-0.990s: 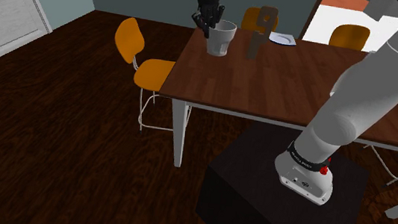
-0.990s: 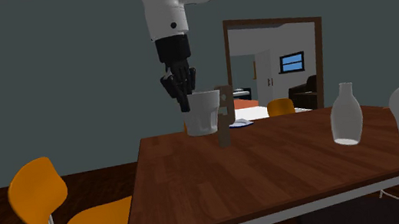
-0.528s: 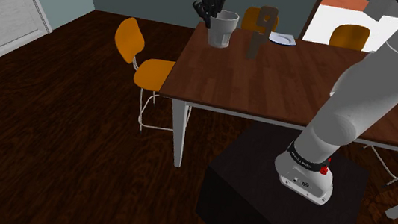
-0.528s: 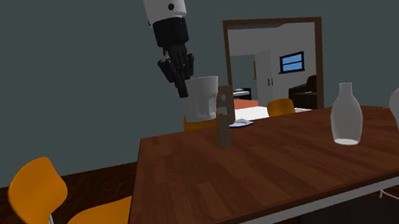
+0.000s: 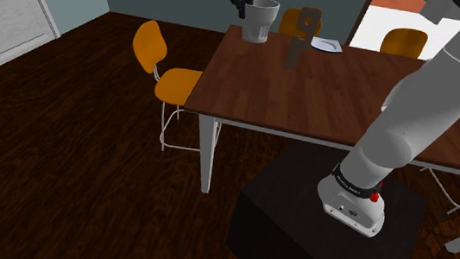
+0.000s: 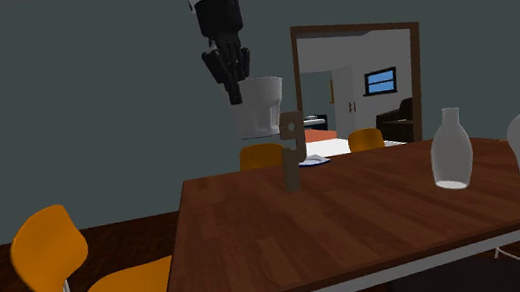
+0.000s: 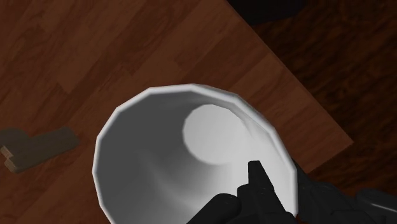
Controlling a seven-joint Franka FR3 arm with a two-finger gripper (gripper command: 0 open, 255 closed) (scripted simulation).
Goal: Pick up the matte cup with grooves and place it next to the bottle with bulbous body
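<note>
A pale grey tapered cup (image 5: 261,21) hangs in the air above the far corner of the dark wooden table (image 5: 327,95). My black gripper (image 5: 244,7) is shut on its rim, one finger inside and one outside. In the second exterior view the cup (image 6: 258,108) hangs well above the tabletop (image 6: 357,219) under the gripper (image 6: 235,92). The wrist view looks down into the cup (image 7: 191,146), with the gripper (image 7: 280,191) pinching its wall. A clear bottle (image 6: 450,149) with a rounded body stands upright towards that view's right side of the table, far from the cup.
A small brown upright object (image 6: 293,151) stands on the table just below and beside the cup. A white flat dish (image 5: 326,45) lies near the far edge. Orange chairs (image 5: 161,66) stand around the table. The black stand (image 5: 314,228) sits at the near side.
The gripper has risen with the cup in it, lifting the cup off the tabletop and a little towards the bottle's side. Nothing else moved.
</note>
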